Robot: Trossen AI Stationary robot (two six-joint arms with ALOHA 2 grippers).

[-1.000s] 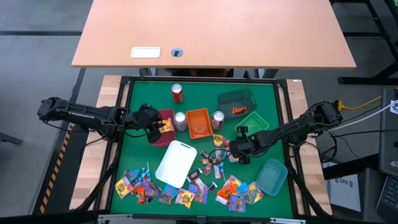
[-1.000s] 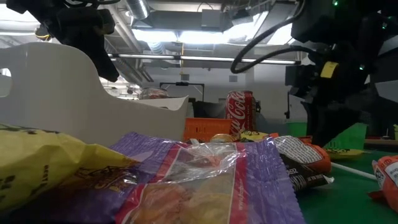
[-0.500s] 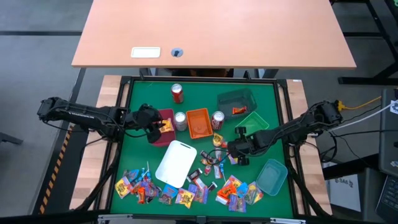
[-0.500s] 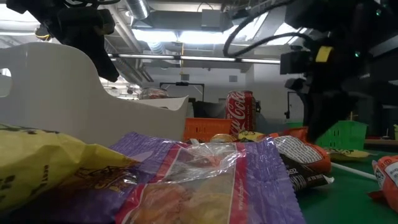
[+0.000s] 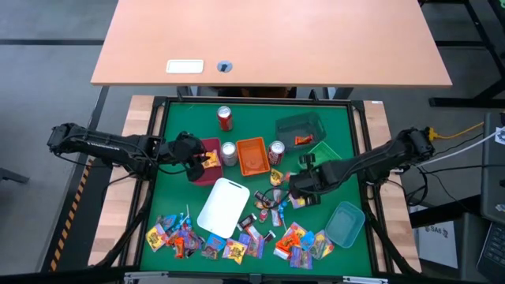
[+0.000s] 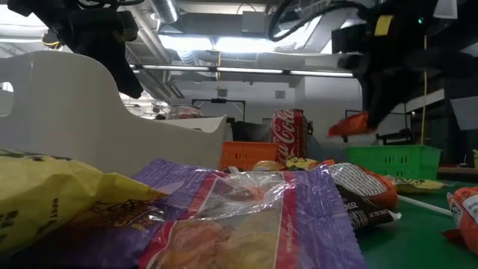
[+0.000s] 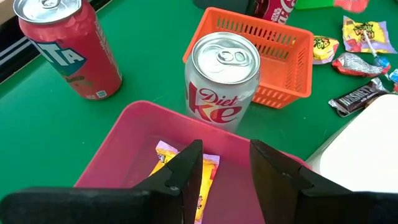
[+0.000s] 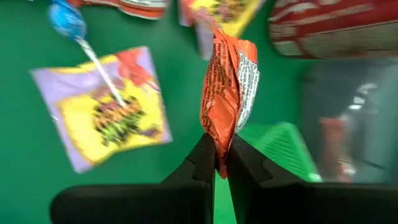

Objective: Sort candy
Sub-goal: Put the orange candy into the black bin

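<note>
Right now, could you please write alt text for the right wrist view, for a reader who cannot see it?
The right claw is shut on an orange candy wrapper, held above the green table mat. Beneath lie a purple-and-yellow candy packet with a blue lollipop across it, and part of a green tray.

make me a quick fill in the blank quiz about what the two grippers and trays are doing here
1. The right gripper is shut on a candy in an ____ wrapper.
2. The left gripper hangs open over the ____ tray.
3. The silver can stands between that tray and the ____ basket.

Missing words: orange; pink; orange
</note>
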